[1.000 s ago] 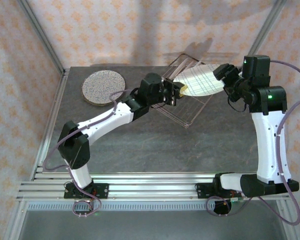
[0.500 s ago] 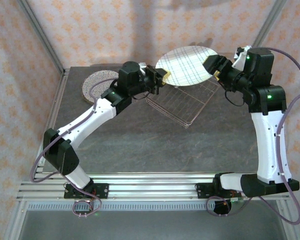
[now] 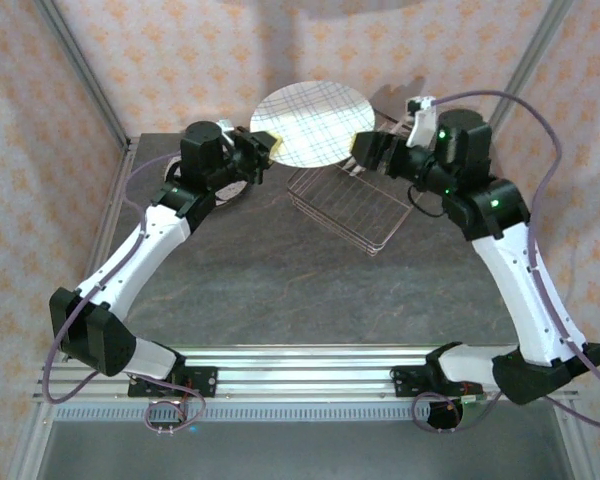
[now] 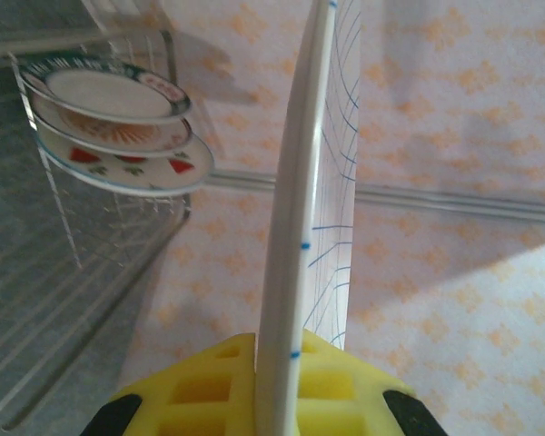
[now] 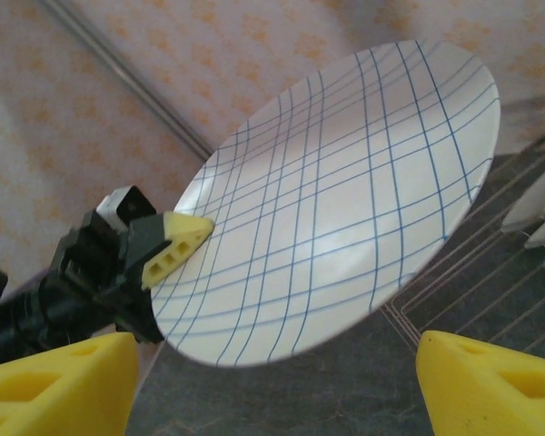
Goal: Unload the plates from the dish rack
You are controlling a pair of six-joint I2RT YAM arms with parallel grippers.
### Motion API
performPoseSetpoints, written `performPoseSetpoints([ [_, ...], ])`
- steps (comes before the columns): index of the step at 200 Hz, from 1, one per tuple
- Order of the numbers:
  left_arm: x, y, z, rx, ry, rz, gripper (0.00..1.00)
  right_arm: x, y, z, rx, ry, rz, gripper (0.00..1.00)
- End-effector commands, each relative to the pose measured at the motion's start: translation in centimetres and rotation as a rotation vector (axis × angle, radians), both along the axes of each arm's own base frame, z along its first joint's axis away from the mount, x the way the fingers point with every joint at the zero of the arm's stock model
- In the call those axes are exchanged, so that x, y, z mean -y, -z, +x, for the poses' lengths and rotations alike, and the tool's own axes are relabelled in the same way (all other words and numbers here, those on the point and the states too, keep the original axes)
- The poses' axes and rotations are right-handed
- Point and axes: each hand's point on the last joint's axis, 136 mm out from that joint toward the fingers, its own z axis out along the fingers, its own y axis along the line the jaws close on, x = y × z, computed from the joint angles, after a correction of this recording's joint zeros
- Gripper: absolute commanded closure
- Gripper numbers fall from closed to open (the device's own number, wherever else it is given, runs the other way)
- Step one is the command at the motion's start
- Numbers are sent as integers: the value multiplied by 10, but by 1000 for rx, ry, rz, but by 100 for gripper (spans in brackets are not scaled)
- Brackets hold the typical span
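pinching the rim of the plaid plate [image 5: 336,200] is the left gripper [image 4: 277,381]; its wrist view shows three plates [image 4: 118,118] in the dish rack [image 4: 64,227]; right gripper [image 5: 272,381] spread.

Dark grey, stone-look tabletop [image 3: 280,290] across the middle of the top view. Behind and to both sides, pale pink wallpaper [image 3: 180,60] with small orange motifs, shadowed at upper centre. Slim metal posts [image 3: 85,70] slanting in the upper left and upper right corners. Along the lower edge, ribbed aluminium rails [image 3: 310,362], then what looks like a perforated strip [image 3: 280,411].
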Motion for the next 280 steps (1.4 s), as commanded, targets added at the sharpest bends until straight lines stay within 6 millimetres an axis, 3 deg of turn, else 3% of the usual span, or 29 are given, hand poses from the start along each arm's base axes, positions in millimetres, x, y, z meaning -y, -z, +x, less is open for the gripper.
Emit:
performPoseSetpoints([
  [1, -25, -16, 1, 100, -42, 29, 100, -1, -35, 5, 245, 25, -4, 20],
  [54, -96, 15, 17, 136, -213, 53, 100, -26, -23, 4, 324, -32, -57, 20],
  [121, -176, 77, 23, 133, -418, 132, 100, -30, -10, 16, 320, 5, -61, 20],
  [159, -218, 100, 21, 156, -541, 132, 100, -35, -9, 15, 314, -10, -59, 20],
  [208, -248, 130, 26, 158, -627, 124, 100, -40, -5, 16, 308, -19, -79, 20],
  [280, -258, 158, 39, 116, -638, 147, 100, -45, -14, 14, 459, 8, -13, 16],
])
